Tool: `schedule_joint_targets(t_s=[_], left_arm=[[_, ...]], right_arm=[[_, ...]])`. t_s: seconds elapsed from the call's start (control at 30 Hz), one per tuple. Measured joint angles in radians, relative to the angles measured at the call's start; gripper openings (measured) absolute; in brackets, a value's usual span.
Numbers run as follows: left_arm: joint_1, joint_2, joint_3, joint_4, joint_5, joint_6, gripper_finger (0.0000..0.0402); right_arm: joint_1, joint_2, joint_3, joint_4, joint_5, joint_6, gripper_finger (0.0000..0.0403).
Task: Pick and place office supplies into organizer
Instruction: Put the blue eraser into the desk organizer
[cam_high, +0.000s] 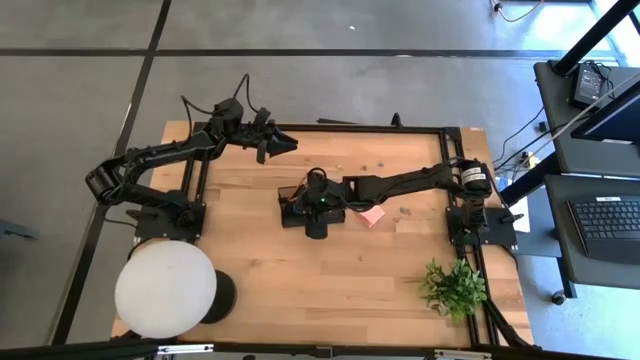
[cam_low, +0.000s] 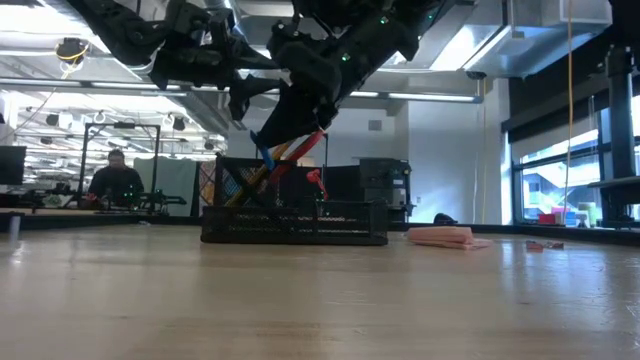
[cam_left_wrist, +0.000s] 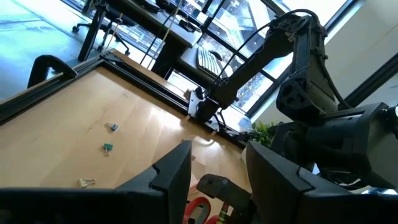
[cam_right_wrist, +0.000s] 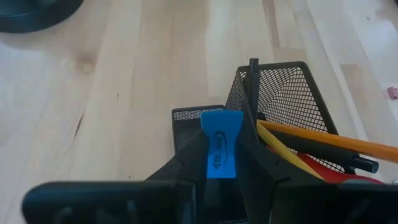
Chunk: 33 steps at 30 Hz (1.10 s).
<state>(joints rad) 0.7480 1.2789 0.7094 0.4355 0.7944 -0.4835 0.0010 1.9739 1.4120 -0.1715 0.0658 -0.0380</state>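
The organizer is black wire mesh; in it lean yellowish pencils and a black pen, with red beside them. Just over its rim is a bright blue piece, and beside the organizer on the pale wood table lies a pink sticky-note block.
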Motion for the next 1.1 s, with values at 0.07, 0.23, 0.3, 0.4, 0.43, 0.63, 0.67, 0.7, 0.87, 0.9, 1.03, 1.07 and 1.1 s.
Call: schedule_joint_targets(t_s=[0.07, 0.23, 0.3, 0.4, 0.43, 0.63, 0.67, 0.7, 0.87, 0.9, 1.03, 1.07, 1.1], left_arm=[[0.000, 0.000, 0.000, 0.000, 0.000, 0.000, 0.0147], [0.000, 0.000, 0.000, 0.000, 0.000, 0.000, 0.0147], [0.000, 0.000, 0.000, 0.000, 0.000, 0.000, 0.0147], [0.000, 0.000, 0.000, 0.000, 0.000, 0.000, 0.0147], [0.000, 0.000, 0.000, 0.000, 0.000, 0.000, 0.0147], [0.000, 0.000, 0.000, 0.000, 0.000, 0.000, 0.0147], [0.000, 0.000, 0.000, 0.000, 0.000, 0.000, 0.0147], [0.000, 0.000, 0.000, 0.000, 0.000, 0.000, 0.0147], [0.000, 0.000, 0.000, 0.000, 0.000, 0.000, 0.0147], [0.000, 0.000, 0.000, 0.000, 0.000, 0.000, 0.0147], [0.000, 0.000, 0.000, -0.001, 0.000, 0.000, 0.0147], [0.000, 0.000, 0.000, -0.001, 0.000, 0.000, 0.0147], [0.000, 0.000, 0.000, -0.001, 0.000, 0.000, 0.0147]], right_arm=[[0.000, 0.000, 0.000, 0.000, 0.000, 0.000, 0.0074], [0.000, 0.001, 0.000, 0.000, 0.000, 0.007, 0.0074], [0.009, 0.001, 0.000, -0.001, 0.005, 0.000, 0.0074], [0.027, 0.004, -0.002, -0.003, 0.045, -0.049, 0.0074], [0.035, 0.005, -0.002, -0.006, 0.060, -0.066, 0.0074], [0.081, 0.010, -0.007, -0.019, 0.141, -0.072, 0.0074], [0.086, 0.008, -0.005, -0.017, 0.166, -0.077, 0.0074], [0.091, 0.008, -0.005, -0.017, 0.193, -0.091, 0.0074], [0.106, 0.008, -0.005, -0.015, 0.278, -0.122, 0.0074], [0.108, 0.008, -0.005, -0.017, 0.279, -0.121, 0.0074], [0.114, 0.012, -0.005, -0.009, 0.281, -0.114, 0.0074], [0.115, 0.014, -0.004, -0.010, 0.281, -0.114, 0.0074], [0.115, 0.016, -0.005, -0.016, 0.281, -0.114, 0.0074]])
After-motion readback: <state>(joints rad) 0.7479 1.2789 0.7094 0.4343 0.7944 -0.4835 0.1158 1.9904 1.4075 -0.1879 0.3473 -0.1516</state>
